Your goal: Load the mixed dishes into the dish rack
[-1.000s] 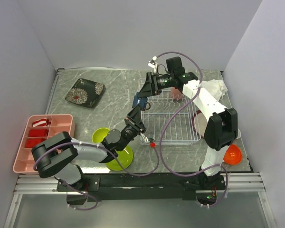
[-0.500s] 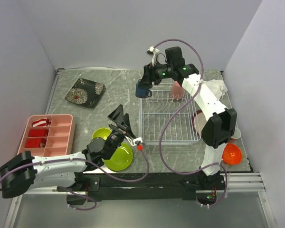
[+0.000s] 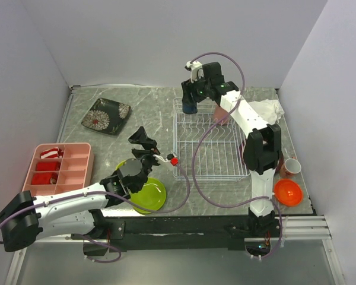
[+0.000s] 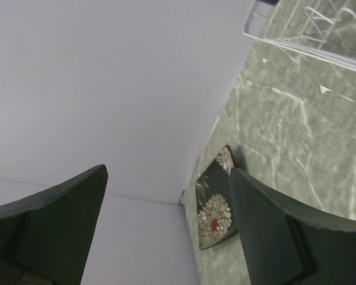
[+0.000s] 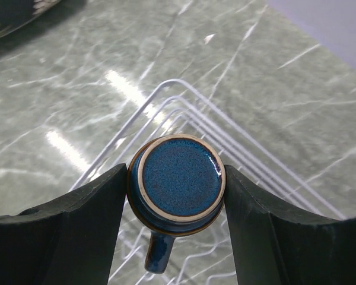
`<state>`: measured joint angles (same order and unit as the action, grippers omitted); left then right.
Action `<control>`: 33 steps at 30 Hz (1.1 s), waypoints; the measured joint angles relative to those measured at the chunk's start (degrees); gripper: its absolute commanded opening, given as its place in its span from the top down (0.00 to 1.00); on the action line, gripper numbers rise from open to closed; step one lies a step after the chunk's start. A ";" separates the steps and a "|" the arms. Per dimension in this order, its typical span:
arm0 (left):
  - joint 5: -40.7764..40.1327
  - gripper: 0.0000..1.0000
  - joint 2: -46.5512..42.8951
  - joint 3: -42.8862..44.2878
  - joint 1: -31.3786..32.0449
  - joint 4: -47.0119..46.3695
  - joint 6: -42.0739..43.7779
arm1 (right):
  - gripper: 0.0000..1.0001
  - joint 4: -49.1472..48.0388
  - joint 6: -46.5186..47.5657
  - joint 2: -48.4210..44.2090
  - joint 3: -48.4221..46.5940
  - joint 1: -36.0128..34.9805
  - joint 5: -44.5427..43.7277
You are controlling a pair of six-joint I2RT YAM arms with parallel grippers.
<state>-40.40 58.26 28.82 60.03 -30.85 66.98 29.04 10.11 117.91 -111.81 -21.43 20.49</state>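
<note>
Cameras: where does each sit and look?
Top external: above and behind, looking down at the table; both arms show.
Left wrist: on left arm, aimed at the far-left corner; open left gripper frames the black floral square plate.
Right wrist: on right arm, looking down; right gripper holds the dark navy cup over the dish rack.
Shared by top, left wrist: that plate.

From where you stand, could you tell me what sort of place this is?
Most likely a robot test booth staged as a kitchen counter: plain white walls box in a marble-look table, with a wire dish rack and loose dishes such as the lime green plate.
</note>
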 measured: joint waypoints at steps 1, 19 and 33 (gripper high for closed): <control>-0.20 0.10 0.28 0.17 -0.17 0.90 -0.79 | 0.62 -1.07 0.55 0.39 0.00 0.07 -0.87; -1.51 0.09 2.03 1.55 -1.38 9.51 -10.64 | 0.59 -15.04 16.44 -0.24 9.92 3.28 3.50; -1.51 0.09 5.66 3.04 -1.46 12.41 -14.49 | 0.59 -15.72 19.08 4.52 7.82 8.20 14.03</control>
<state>-41.91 63.92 31.86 58.57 -18.44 52.49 13.32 29.19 122.43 -103.98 -13.23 34.52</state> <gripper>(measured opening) 0.906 0.690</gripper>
